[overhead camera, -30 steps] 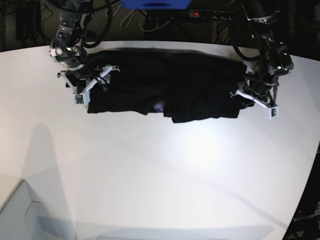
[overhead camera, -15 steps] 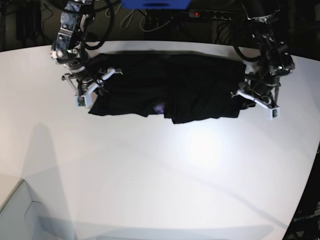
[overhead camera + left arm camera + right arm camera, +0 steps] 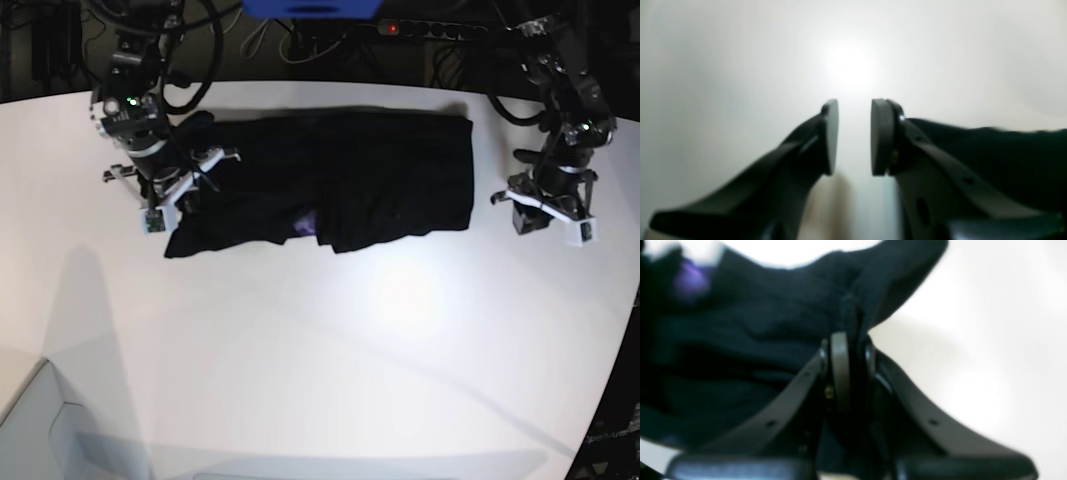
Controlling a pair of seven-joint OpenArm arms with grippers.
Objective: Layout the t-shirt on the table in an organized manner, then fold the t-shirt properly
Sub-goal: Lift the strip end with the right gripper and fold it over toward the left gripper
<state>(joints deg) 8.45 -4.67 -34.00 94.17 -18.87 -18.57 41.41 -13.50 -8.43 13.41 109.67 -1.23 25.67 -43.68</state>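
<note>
T-shirt (image 3: 340, 175) edge pinched in right end effector (image 3: 848, 340), left end effector (image 3: 854, 136) parted, empty, beside shirt on table (image 3: 320, 350)

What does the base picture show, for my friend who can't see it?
A black t-shirt, folded into a long band, lies across a white table. The right gripper pinches the shirt's end at the picture's left. The left gripper sits off the shirt over bare table at the picture's right, holding nothing.
</note>
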